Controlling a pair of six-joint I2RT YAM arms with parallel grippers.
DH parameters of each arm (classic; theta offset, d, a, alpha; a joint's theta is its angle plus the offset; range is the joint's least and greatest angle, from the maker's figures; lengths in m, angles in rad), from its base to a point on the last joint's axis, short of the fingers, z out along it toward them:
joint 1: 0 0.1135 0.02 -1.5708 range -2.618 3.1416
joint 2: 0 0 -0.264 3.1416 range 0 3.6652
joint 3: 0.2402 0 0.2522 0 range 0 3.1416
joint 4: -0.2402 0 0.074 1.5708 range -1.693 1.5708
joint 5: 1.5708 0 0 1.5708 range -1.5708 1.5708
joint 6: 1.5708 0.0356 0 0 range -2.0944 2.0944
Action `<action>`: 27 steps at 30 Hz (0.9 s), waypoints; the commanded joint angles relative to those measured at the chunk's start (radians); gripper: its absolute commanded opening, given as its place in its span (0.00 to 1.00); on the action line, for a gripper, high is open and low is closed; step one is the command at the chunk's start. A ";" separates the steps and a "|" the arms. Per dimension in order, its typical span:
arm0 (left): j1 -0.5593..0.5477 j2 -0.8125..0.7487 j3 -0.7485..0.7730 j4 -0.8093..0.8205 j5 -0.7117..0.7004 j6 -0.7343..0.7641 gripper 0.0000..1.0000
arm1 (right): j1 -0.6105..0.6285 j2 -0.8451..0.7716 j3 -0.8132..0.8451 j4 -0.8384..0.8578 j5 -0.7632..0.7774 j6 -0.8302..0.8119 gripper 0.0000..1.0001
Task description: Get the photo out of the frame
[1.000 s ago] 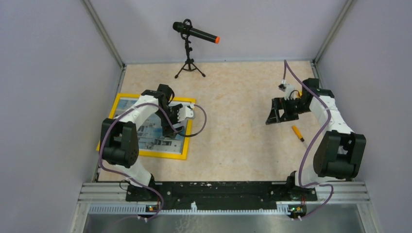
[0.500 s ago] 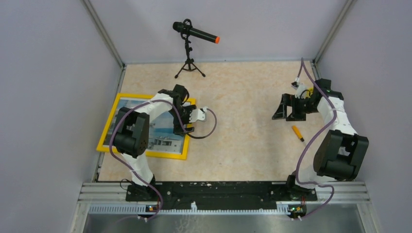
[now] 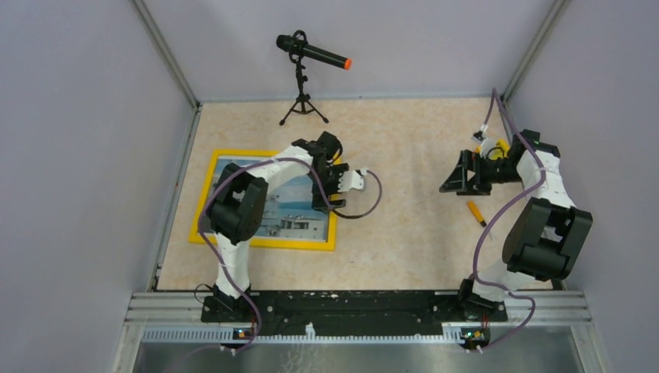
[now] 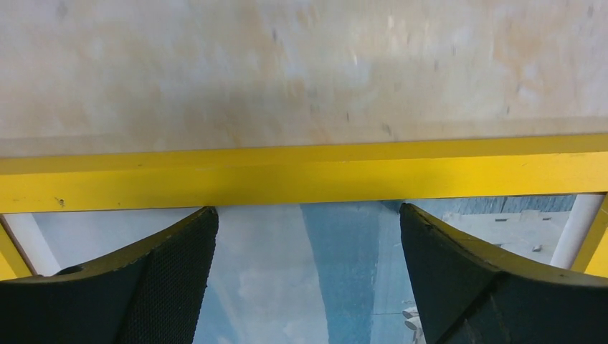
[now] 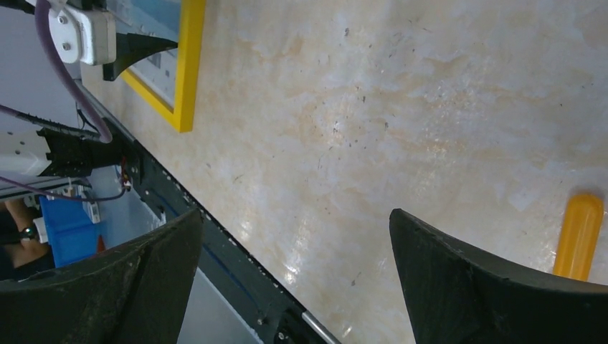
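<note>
The frame, with a bright yellow border, lies face up on the left half of the table. The photo of a white building and blue sky sits inside it. My left gripper is open, and both fingertips rest on the photo just inside the frame's right border. In the left wrist view the border runs straight across ahead of the left gripper, with blue sky of the photo between the fingers. My right gripper hangs open and empty over the right side of the table, its fingers pointing left.
A screwdriver with a yellow-orange handle lies on the table below the right gripper and also shows in the right wrist view. A microphone on a tripod stands at the back. Walls close in on three sides, and a black rail runs along the near edge.
The frame has slid to the right across the table with the left gripper's fingertips on the photo. The right gripper has drawn a little to the right and back.
</note>
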 commanded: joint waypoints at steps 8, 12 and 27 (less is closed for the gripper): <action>-0.199 0.276 0.337 0.078 0.173 -0.204 0.99 | -0.005 -0.046 0.022 0.056 0.193 0.033 0.99; -0.245 0.325 0.417 0.130 0.174 -0.303 0.99 | -0.007 -0.072 0.064 0.092 0.320 0.085 0.99; -0.263 0.082 0.526 -0.028 0.078 -0.438 0.99 | 0.026 -0.054 0.065 0.097 0.124 0.151 0.99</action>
